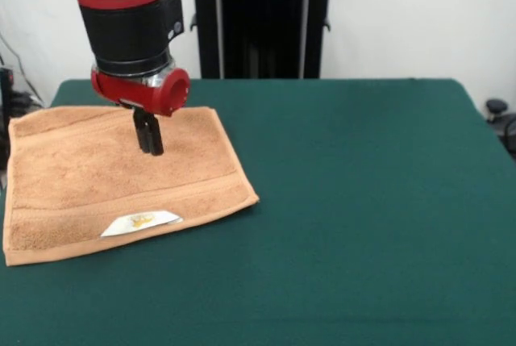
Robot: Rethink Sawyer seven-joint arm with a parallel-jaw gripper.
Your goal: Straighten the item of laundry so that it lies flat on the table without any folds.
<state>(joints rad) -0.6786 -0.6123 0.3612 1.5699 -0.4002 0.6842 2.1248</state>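
Front view: towel (121,177) spread flat at tabletop (363,201) left edge, pincer (149,149) closed and apparently empty over its middle, contact unclear; risk of snagging terry and raising new folds on any drag.

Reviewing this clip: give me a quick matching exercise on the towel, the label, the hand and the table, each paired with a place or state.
Things:
1. towel
2. label
3. hand
4. table

Places or states:
A. dark green, bare across the picture's right side
B. fingers close together, over the towel's far half
C. white with a yellow mark, at the towel's near edge
D. spread out at the picture's left

Pairs: 1-D, 2-C, 3-B, 4-A
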